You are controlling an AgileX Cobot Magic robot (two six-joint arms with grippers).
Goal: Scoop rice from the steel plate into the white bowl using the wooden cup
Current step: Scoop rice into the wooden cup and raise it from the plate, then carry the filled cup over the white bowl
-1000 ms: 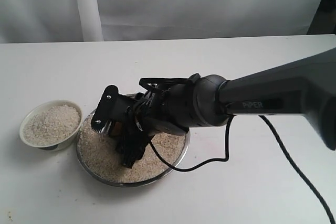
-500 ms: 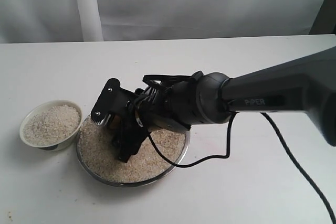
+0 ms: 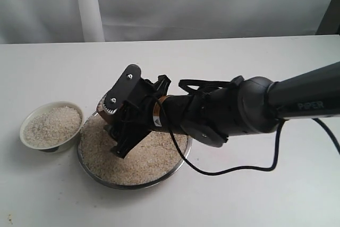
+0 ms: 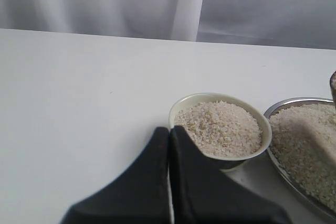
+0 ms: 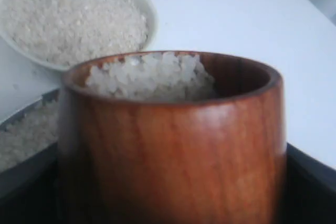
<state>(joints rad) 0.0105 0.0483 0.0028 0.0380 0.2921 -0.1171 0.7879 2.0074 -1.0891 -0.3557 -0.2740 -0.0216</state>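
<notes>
Exterior view: the right gripper [image 3: 119, 118] is hovering over the wide shiny steel plate's [image 3: 133, 184] ten o'clock edge. The small cream-white ceramic bowl [image 3: 23, 133] is sitting at the plate's nine o'clock.

Left wrist view: the left gripper [image 4: 169, 132] is resting pinched together.

Right wrist view: the right gripper's jaws are clamping the reddish-brown wooden cup [image 5: 173, 145], which is partly filled with pale rice grains [image 5: 152, 77]. Carrying it level and tipping slowly is looking wise.

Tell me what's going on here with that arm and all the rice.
The right claw grips the wooden cup, which is partly filled with rice, and holds it over the steel plate on the side nearest the white bowl. The plate is covered in rice and the bowl holds a good heap too. The left claw is shut and empty, held up away from the bowl.
</notes>
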